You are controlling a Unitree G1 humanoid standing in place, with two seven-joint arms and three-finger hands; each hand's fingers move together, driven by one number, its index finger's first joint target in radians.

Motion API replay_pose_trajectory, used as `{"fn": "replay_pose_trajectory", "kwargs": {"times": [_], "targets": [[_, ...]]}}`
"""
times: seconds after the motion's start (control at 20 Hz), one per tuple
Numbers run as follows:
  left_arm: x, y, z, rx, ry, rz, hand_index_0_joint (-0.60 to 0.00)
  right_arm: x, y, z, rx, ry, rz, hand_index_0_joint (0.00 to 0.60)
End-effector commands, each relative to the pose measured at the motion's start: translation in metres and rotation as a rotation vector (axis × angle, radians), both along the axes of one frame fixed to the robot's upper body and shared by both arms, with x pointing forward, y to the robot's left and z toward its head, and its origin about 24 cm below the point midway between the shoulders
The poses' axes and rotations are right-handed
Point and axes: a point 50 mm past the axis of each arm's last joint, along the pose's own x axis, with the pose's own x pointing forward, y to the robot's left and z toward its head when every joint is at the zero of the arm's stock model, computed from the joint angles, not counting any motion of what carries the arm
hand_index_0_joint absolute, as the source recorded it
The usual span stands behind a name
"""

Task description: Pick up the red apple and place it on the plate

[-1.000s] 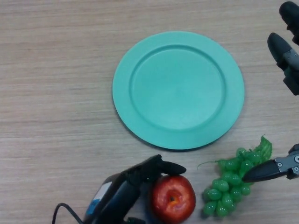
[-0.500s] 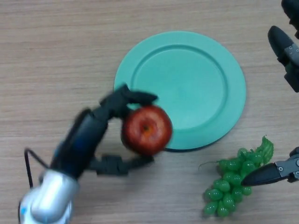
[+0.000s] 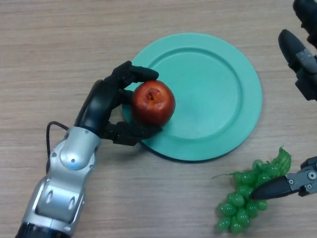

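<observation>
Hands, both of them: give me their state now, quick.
Left hand: fingers curled round the red apple, over the plate rim.
Right hand: at the right edge, holding nothing, fingers straight.

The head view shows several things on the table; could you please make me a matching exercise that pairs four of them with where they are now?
Things:
1. apple
2. plate
3. grapes
4. right robot hand

Places:
A. at the right edge of the view, holding nothing
B. near the bottom right corner
C. in the left robot hand, over the plate's left rim
D. flat on the table, centre

Pairs: 1-C, 2-D, 3-B, 4-A
</observation>
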Motion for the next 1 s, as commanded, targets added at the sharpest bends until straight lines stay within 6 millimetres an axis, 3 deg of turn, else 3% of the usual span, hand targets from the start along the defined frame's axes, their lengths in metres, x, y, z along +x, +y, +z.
{"fn": "replay_pose_trajectory", "kwargs": {"times": [0.05, 0.2, 0.4, 0.65, 0.75, 1.0], "targets": [[0.001, -0.004, 0.037, -0.009, -0.229, -0.036, -0.401, -0.014, -0.002, 0.021, 0.016, -0.181, 0.000, 0.000], [0.010, -0.003, 0.036, -0.076, -0.208, -0.083, 0.000, -0.011, -0.006, 0.023, 0.026, -0.179, 0.002, 0.000], [0.018, 0.004, 0.042, -0.047, -0.161, -0.024, 0.000, -0.013, -0.006, 0.020, 0.027, -0.176, 0.005, 0.000], [0.001, 0.009, 0.070, -0.026, -0.213, -0.031, 0.000, -0.007, -0.011, 0.022, 0.035, -0.155, 0.012, 0.000], [-0.014, 0.015, 0.083, -0.101, -0.253, -0.035, 0.000, -0.004, -0.013, 0.022, 0.035, -0.160, 0.007, 0.000], [-0.075, 0.030, 0.108, -0.279, -0.333, -0.117, 0.000, -0.004, -0.009, 0.027, 0.017, -0.155, 0.024, 0.000]]}}
